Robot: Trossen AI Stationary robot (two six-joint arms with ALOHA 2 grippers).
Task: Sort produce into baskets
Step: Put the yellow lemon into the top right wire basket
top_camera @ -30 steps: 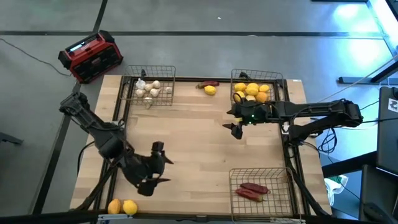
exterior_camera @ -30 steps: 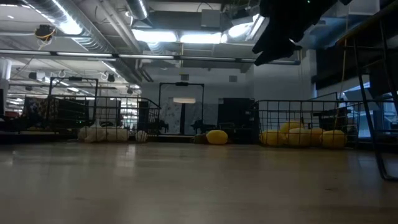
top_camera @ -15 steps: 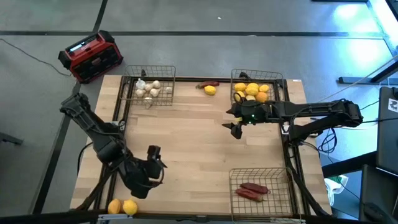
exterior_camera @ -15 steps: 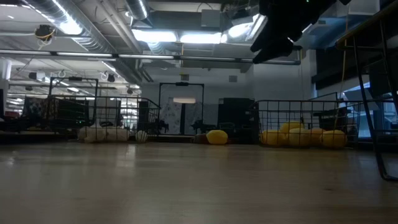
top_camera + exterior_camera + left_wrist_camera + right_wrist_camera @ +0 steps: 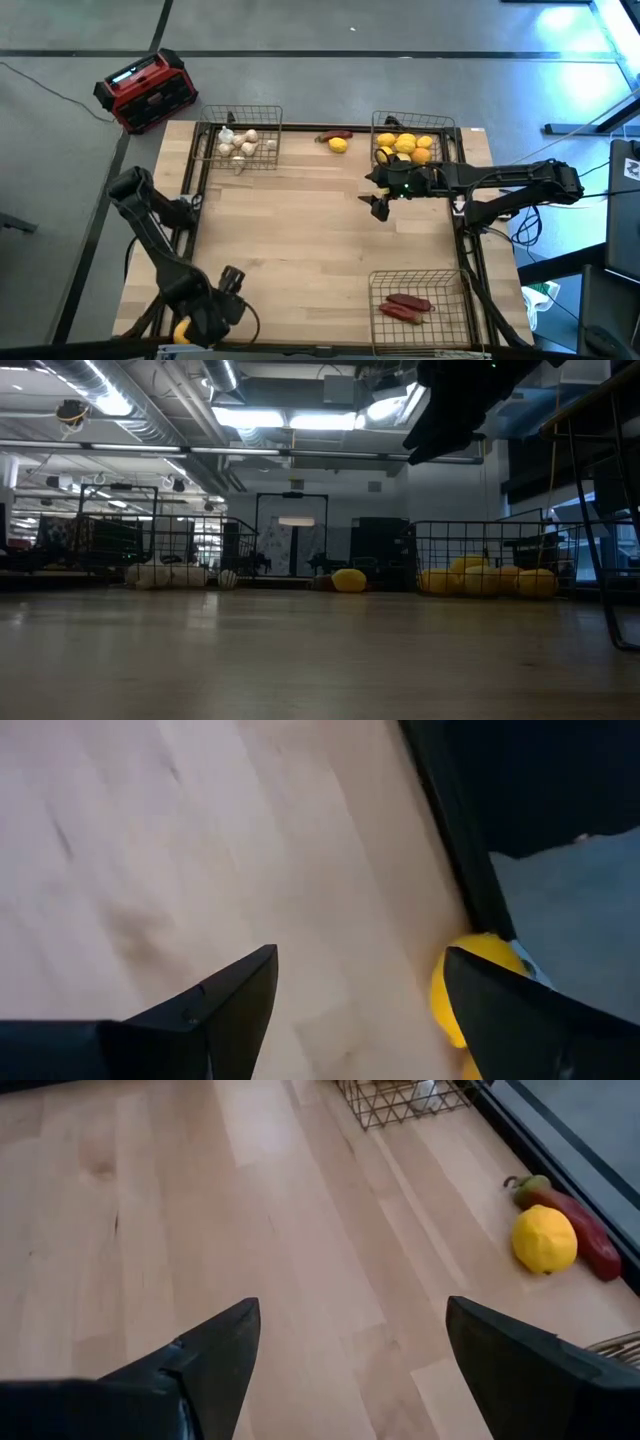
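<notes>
Two yellow fruits lay at the table's near left corner; the left gripper, jaws apart and empty, hovered beside them. Descending off-centre could roll one off the edge. Right gripper waited, jaws apart.

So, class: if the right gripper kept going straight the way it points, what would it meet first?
Seen from its wrist, the open right gripper faces bare table. The way looks free; the yellow fruit and red pepper lie off to one side. Depth is hard to judge.
</notes>
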